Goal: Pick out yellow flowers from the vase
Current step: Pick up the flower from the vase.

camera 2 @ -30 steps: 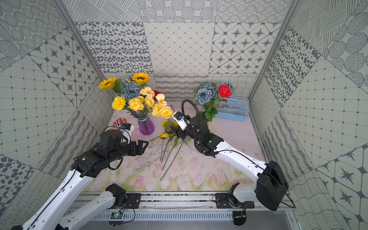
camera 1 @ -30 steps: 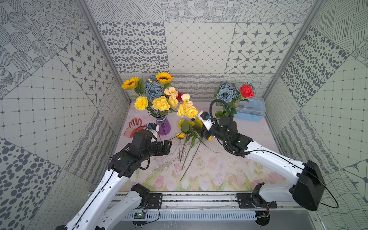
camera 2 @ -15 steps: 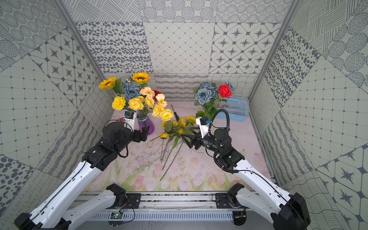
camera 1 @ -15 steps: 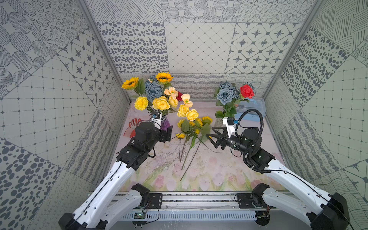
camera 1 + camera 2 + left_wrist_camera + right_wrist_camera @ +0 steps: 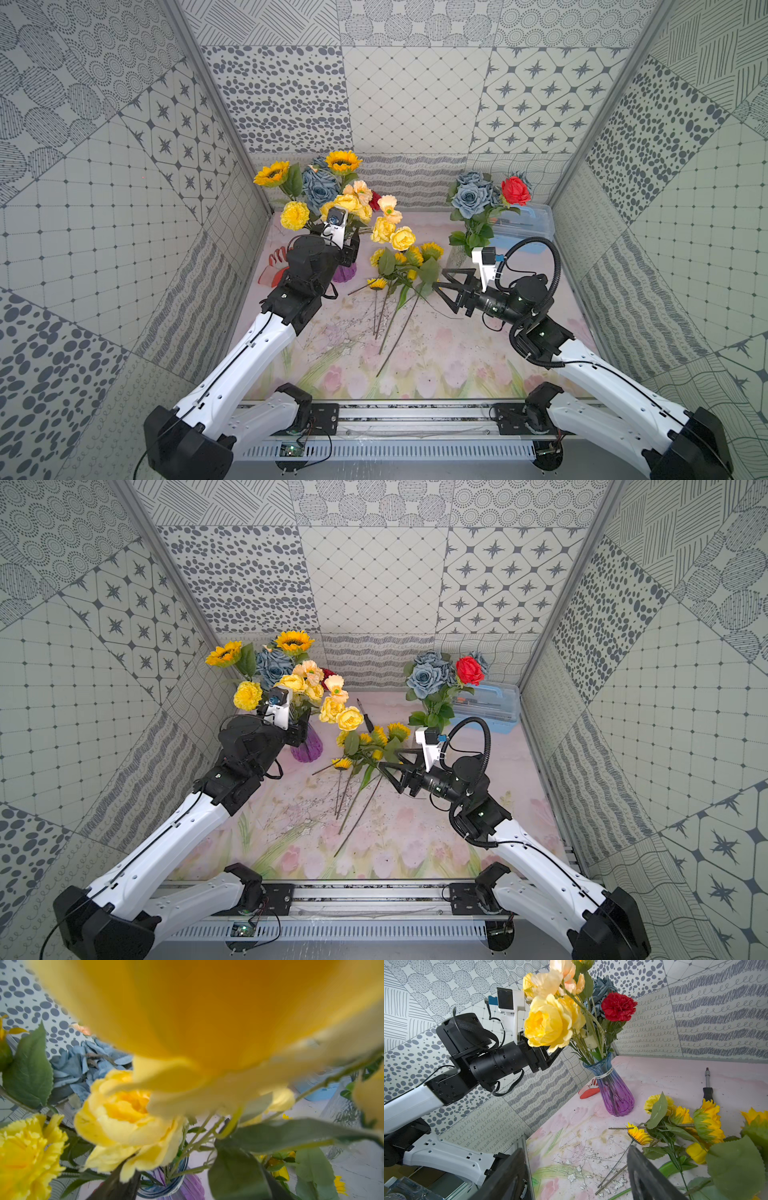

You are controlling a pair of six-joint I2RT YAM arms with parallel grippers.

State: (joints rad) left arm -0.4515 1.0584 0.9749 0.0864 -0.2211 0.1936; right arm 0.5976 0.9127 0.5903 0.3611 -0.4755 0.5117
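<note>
A purple glass vase (image 5: pixel 344 272) (image 5: pixel 614 1093) at the back left holds yellow flowers: two sunflowers (image 5: pixel 272 173), a carnation (image 5: pixel 294 215) and pale yellow roses (image 5: pixel 402 237) (image 5: pixel 124 1109), mixed with grey-blue roses and peach blooms. My left gripper (image 5: pixel 353 248) (image 5: pixel 193 1169) is among the stems just above the vase's mouth. Its jaws stand apart on either side of several stems; blooms hide most of it. More yellow flowers (image 5: pixel 409 262) (image 5: pixel 685 1124) lie in a pile on the table. My right gripper (image 5: pixel 439 279) (image 5: pixel 577 1167) hovers open and empty just right of that pile.
A second bunch of grey-blue roses and a red rose (image 5: pixel 515 190) stands at the back right beside a blue-lidded plastic box (image 5: pixel 528 226). A screwdriver (image 5: pixel 365 717) lies behind the pile. A red and white glove (image 5: pixel 274 266) lies left of the vase, near the wall.
My left gripper has risen and moved back into the stems above the vase. My right gripper has pulled away to the right of the pile, holding nothing.
</note>
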